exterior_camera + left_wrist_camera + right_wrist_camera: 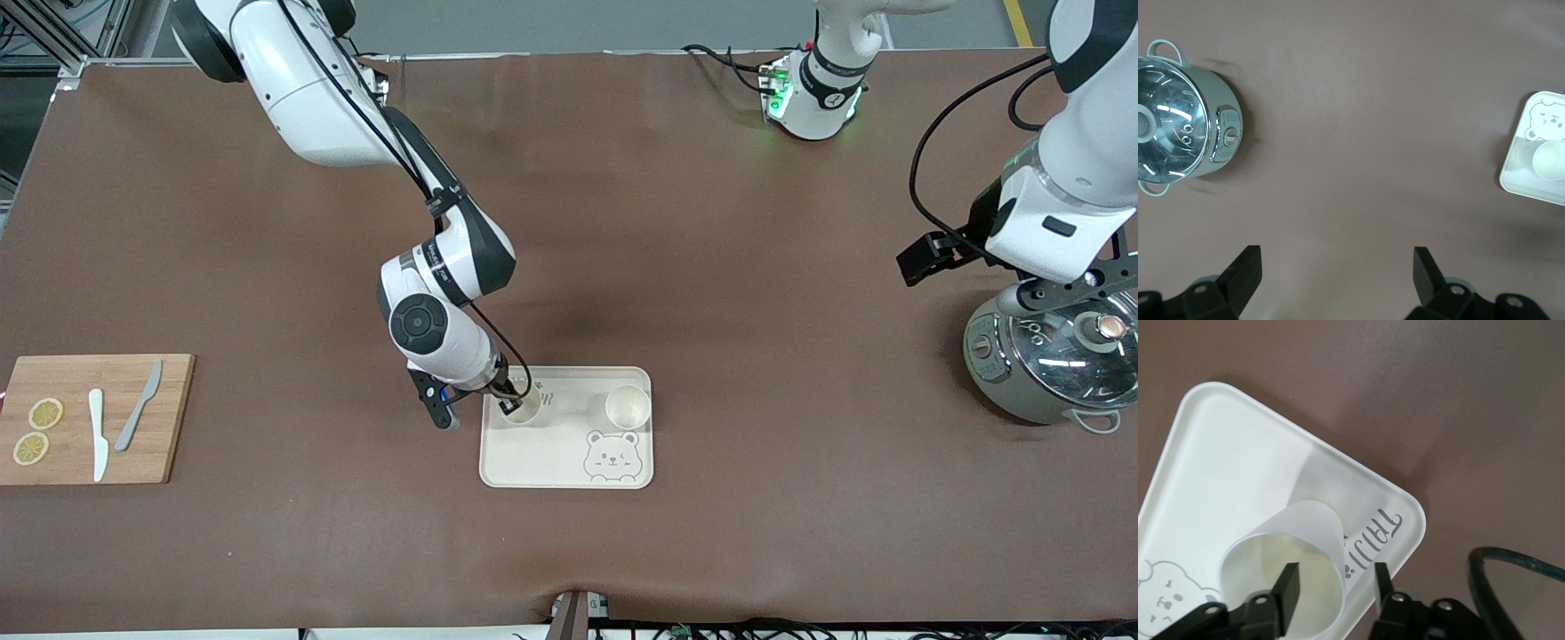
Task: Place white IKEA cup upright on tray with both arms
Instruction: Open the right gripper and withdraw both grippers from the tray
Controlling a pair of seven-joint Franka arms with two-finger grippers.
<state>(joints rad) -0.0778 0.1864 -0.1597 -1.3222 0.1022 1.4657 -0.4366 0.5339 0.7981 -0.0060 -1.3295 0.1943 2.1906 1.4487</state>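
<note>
The cream tray (551, 453) with the bear drawing lies on the brown table. Two white cups stand upright on it: one (628, 405) at the left arm's end, one (524, 411) at the right arm's end. My right gripper (508, 402) is over that second cup. In the right wrist view its fingers are open and straddle the wall of the cup (1311, 527), one inside and one outside, above the tray (1238, 453). My left gripper (1080, 293) hangs open and empty over the table beside the pot. The left wrist view shows it (1336, 270) above bare table, with the tray (1531, 187) and a cup (1549, 160) at the edge.
A grey pot with a glass lid (1058, 360) stands at the left arm's end, also in the left wrist view (1178, 120). A wooden cutting board (169, 418) with lemon slices and two knives lies at the right arm's end.
</note>
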